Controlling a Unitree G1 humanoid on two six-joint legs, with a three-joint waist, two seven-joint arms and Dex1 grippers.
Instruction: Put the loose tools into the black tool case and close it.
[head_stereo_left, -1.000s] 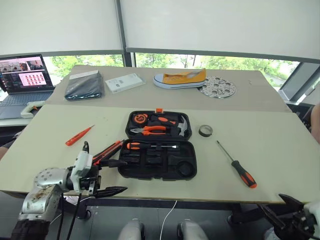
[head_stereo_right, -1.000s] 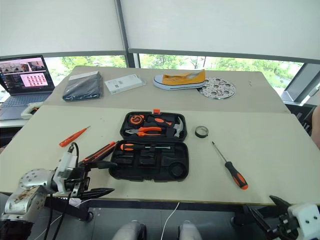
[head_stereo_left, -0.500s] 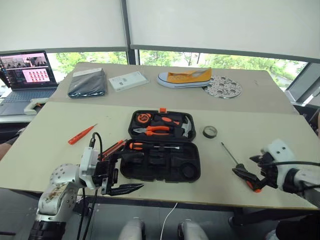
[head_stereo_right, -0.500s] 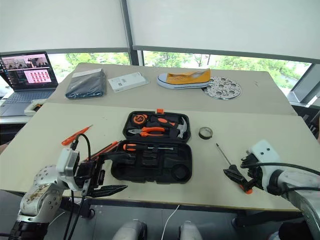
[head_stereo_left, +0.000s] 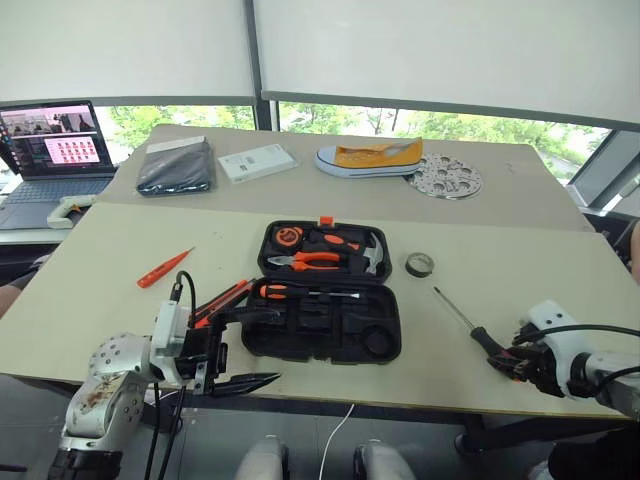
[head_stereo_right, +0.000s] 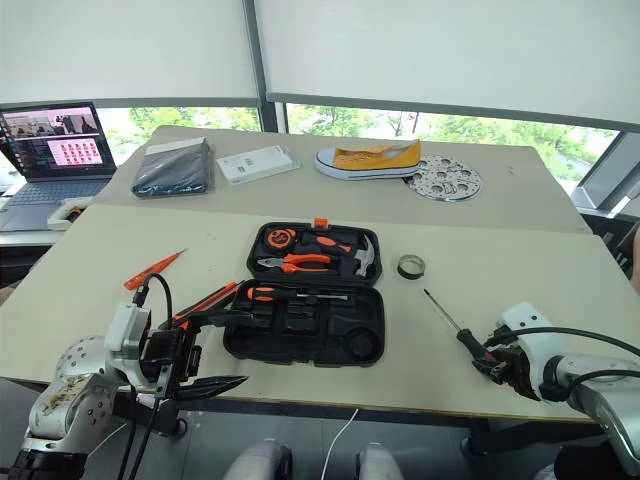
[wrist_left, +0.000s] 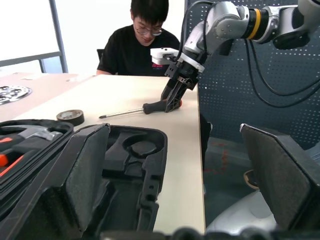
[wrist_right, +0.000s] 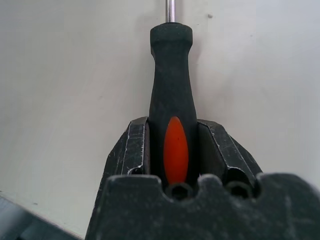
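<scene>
The black tool case (head_stereo_left: 385, 322) lies open mid-table, with pliers, a hammer and a black-and-orange screwdriver (head_stereo_left: 300, 293) in its slots. On the table at the right lies a second black-and-orange screwdriver (head_stereo_left: 478, 334); my right gripper (head_stereo_left: 510, 358) is shut on its handle (wrist_right: 170, 100), one finger on each side. My left gripper (head_stereo_left: 250, 348) stands open at the front left corner of the case, holding nothing. An orange-black utility knife (head_stereo_left: 222, 300) rests against the left side of the case. A slim orange screwdriver (head_stereo_left: 163, 268) lies further left. A dark tape roll (head_stereo_left: 420, 264) sits right of the case.
On the far table are a dark grey pouch (head_stereo_left: 175, 165), a white box (head_stereo_left: 258, 162), a yellow shoe (head_stereo_left: 370, 157) and a perforated disc (head_stereo_left: 445, 175); a laptop is beyond the table's left end. A person (wrist_left: 145, 40) sits beyond the table's right end. Both grippers are near the front edge.
My right gripper rose from below the table's front edge, came forward over the table and shut on the screwdriver's handle. The left gripper has stayed open beside the case.
</scene>
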